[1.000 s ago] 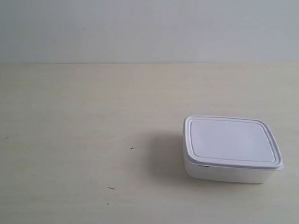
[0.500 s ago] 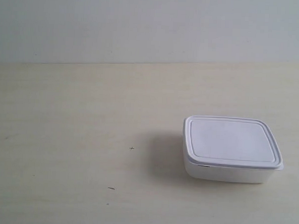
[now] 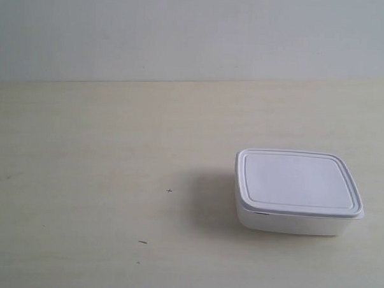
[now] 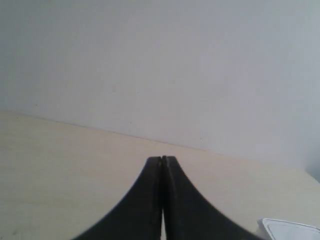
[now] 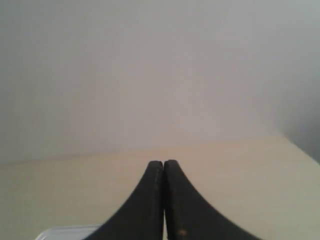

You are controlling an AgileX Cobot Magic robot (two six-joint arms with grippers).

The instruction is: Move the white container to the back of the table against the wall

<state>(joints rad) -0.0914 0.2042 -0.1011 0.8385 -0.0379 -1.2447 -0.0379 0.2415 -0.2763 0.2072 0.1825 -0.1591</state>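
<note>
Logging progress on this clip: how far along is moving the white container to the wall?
Done: nothing yet. The white container sits lidded on the table, with bare tabletop between it and the wall. In hand: nothing. The left gripper and right gripper are both shut and empty, and no arm shows in the exterior view. Left: the approach, the grasp or push, and the whole move back.

I spot no change in the exterior view since a second ago: the container (image 3: 297, 190) lies exactly where it was on the bench (image 3: 101, 178).
</note>
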